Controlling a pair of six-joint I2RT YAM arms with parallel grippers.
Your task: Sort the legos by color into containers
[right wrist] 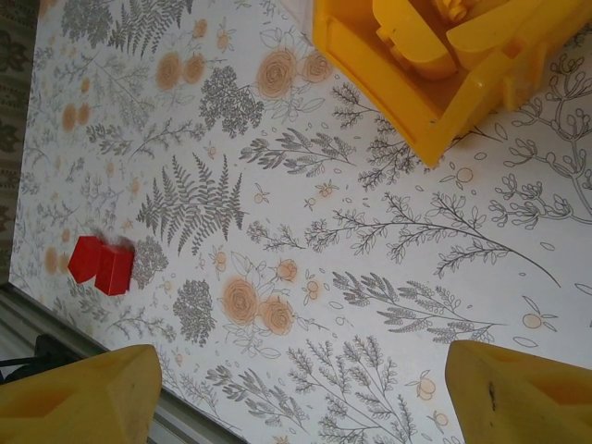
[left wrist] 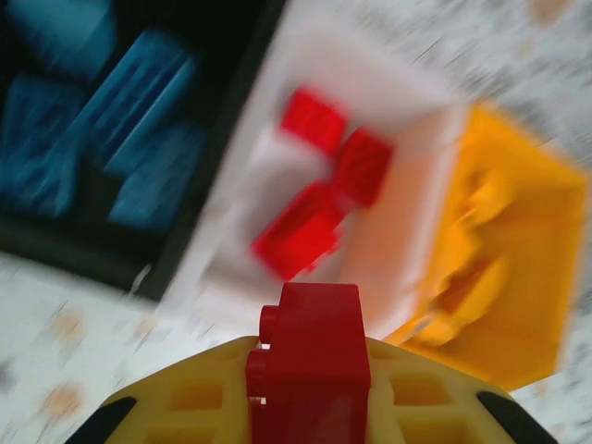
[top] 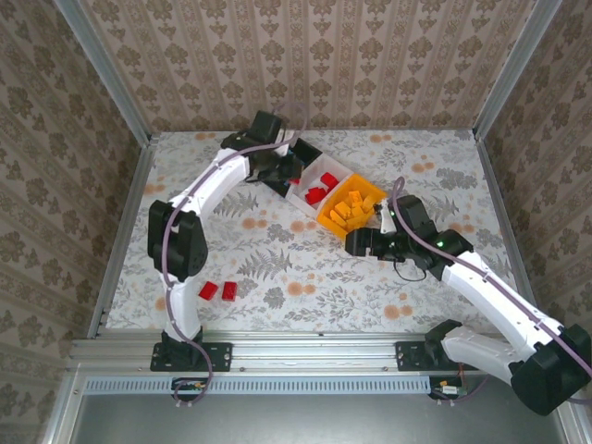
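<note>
left gripper (left wrist: 310, 412) clenched on red lego (left wrist: 310, 347), poised over white container (left wrist: 227, 250) at frame centre, where reds belong; right gripper (right wrist: 301, 388) released, empty, below orange container (right wrist: 370, 65) at upper right.

The floral table (top: 305, 268) carries a row of three bins (top: 340, 168) and two red bricks (top: 207, 290).

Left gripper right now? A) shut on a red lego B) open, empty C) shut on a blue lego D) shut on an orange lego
A: in the left wrist view a red lego sits clamped between the yellow fingers of the left gripper.
</note>
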